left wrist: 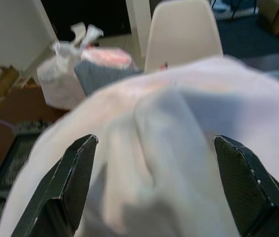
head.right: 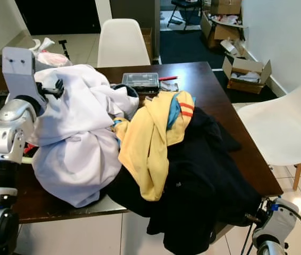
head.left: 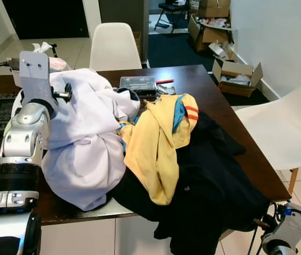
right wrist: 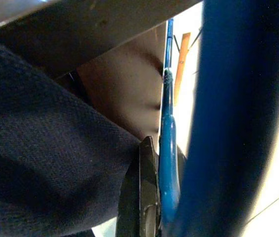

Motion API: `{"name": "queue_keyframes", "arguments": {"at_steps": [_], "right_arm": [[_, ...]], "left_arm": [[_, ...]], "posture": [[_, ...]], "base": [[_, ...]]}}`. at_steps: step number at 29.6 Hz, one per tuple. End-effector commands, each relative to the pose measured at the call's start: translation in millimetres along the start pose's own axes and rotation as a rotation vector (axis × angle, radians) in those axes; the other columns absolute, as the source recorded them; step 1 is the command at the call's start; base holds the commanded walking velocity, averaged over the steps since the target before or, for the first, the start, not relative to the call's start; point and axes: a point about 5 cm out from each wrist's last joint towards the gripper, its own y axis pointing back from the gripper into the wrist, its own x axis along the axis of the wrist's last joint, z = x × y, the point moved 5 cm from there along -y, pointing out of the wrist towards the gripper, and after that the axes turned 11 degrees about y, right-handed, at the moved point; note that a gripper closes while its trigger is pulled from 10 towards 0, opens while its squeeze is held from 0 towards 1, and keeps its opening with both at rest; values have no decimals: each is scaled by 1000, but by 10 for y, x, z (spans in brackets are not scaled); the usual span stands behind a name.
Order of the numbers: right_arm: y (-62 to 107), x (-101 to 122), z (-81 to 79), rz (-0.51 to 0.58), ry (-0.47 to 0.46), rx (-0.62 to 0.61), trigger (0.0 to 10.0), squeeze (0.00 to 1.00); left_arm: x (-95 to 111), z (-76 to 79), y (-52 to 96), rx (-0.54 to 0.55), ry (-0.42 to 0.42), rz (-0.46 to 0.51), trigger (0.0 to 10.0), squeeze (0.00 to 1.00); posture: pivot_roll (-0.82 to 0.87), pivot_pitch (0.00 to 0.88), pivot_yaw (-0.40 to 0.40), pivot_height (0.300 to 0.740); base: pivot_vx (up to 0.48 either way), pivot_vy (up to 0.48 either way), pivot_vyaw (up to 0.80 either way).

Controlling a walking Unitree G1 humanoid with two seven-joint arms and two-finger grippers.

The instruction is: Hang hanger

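A blue hanger [right wrist: 167,148] runs close along a black finger of my right gripper [right wrist: 152,197], which is shut on it low beside the table's front right corner, next to dark navy cloth [right wrist: 41,138]. That right arm [head.left: 286,231] hangs below the table edge. My left gripper [left wrist: 154,143] is open, its fingers [left wrist: 73,182] spread over a white garment [head.left: 86,143] at the pile's back left. The left arm [head.left: 25,133] is raised over the table's left side. A yellow garment [head.left: 156,143] and a dark navy one [head.left: 214,180] lie beside the white one.
The dark wooden table [head.left: 193,79] also carries a black case [head.left: 138,83] and a grey device [head.left: 1,111] at the left. One white chair [head.left: 113,48] stands behind, another [head.left: 289,133] at the right. Open cardboard boxes [head.left: 238,77] line the right wall.
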Motion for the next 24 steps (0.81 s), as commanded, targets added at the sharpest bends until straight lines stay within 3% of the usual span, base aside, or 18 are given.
{"name": "queue_keyframes", "arguments": {"at_steps": [1, 2, 3, 5, 7, 8, 9, 24], "right_arm": [[19, -42, -29, -10, 2, 8, 10000, 0], [19, -42, -29, -10, 2, 8, 10000, 0], [18, -43, -27, -10, 1, 7, 10000, 0], [18, -45, -23, -11, 0, 6, 10000, 0], [17, -43, -23, -10, -1, 6, 10000, 0], [17, -42, -23, -10, -1, 6, 10000, 0], [18, -41, -22, -10, -1, 6, 10000, 0], [28, -42, -27, -6, -4, 4, 10000, 0]], "left_arm": [[-109, -38, -9, 21, -17, -53, 10000, 114], [-109, -38, -9, 21, -17, -53, 10000, 114], [-231, -52, -6, 30, -19, -107, 10000, 0], [-439, -89, 24, 48, -22, -197, 10000, 0], [-504, -103, 37, 51, -14, -224, 10000, 0], [-531, -112, 43, 53, -6, -232, 4392, 0], [-538, -121, 46, 55, 3, -232, 0, 0], [-465, -121, 27, 33, 20, -214, 0, 0]], "posture": [[-4, 105, 26, 740], [-4, 105, 26, 740], [-6, 106, 26, 740], [-6, 106, 26, 740], [-6, 111, 28, 740], [-6, 111, 28, 740], [-5, 111, 29, 740], [-3, 115, 32, 740]], "base": [[0, 0, 0], [0, 0, 0], [0, 0, 0], [0, 0, 0], [0, 0, 0], [0, 0, 0], [0, 0, 0], [0, 0, 0]]}}
